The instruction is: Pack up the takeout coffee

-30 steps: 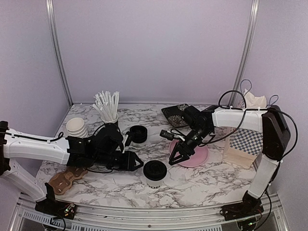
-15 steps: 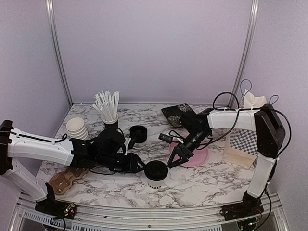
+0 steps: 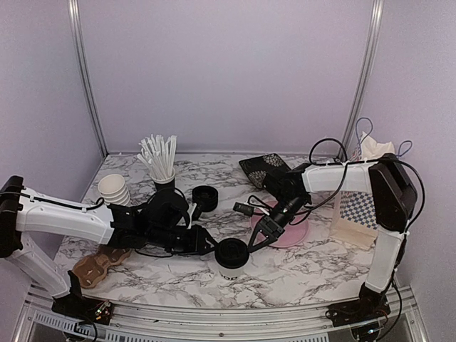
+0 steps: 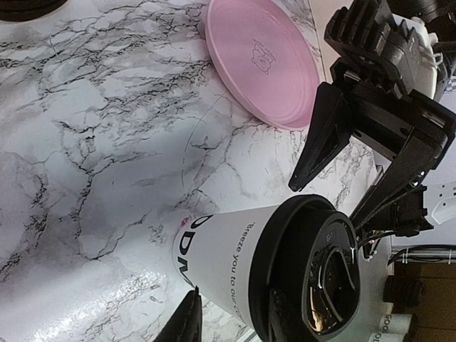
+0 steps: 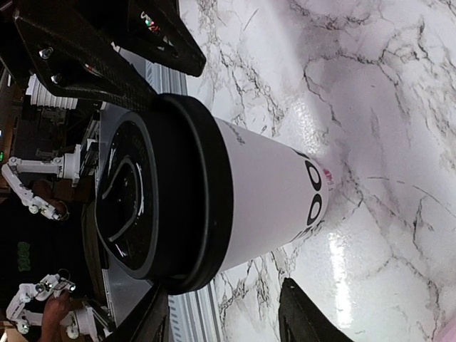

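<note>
We see left pincer [image 3: 211, 249] and right pincer [image 3: 254, 242] both spread, flanking the lidded coffee cup [image 3: 231, 259]; clashing could topple it.

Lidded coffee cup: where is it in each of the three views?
Top external: coffee cup, front centre of the table.
Left wrist: coffee cup, bottom centre-right, lid pointing right.
Right wrist: coffee cup, centre-left, lid pointing left.
Shared landmark: marble tabletop under the cup in every view.

Coffee cup [image 3: 231, 258] front centre on table [image 3: 299, 272], plate [image 3: 293, 232] right of it, straws [image 3: 159, 157] back left.
</note>
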`<state>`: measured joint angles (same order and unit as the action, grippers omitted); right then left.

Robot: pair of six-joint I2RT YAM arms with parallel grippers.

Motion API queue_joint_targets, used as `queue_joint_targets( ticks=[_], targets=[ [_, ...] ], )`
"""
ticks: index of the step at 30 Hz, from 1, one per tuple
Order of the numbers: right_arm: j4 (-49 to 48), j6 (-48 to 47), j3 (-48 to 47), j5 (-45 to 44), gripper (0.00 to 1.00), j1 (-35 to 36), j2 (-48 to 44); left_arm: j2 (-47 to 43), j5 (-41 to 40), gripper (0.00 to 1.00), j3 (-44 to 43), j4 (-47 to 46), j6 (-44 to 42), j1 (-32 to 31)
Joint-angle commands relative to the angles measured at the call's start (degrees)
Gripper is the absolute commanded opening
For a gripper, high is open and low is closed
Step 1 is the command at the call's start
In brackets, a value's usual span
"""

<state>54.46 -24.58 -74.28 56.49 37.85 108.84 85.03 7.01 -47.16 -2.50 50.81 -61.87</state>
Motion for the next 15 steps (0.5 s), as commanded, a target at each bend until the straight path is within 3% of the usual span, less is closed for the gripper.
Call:
queue_joint_targets(
  ticks=[1, 8, 15],
  targets=[
    [-4.4, 3.6, 1.3, -11.2, 0.49, 0.7, 3.7, 6.8, -1.6, 0.31, 0.9, 14.0, -0.7, 0.0],
    [-4.9, 4.3, 1.4, -14.8, 0.46, 0.6, 4.7, 8.4, -1.7, 0.29, 3.5, 15.5, -0.9, 0.0],
    [0.3, -2.4, -3.2, -4.3, 0.47, -0.3, 1.3, 6.3, -11.1, 0.36, -8.4, 15.9, -9.9, -0.2]
  ],
)
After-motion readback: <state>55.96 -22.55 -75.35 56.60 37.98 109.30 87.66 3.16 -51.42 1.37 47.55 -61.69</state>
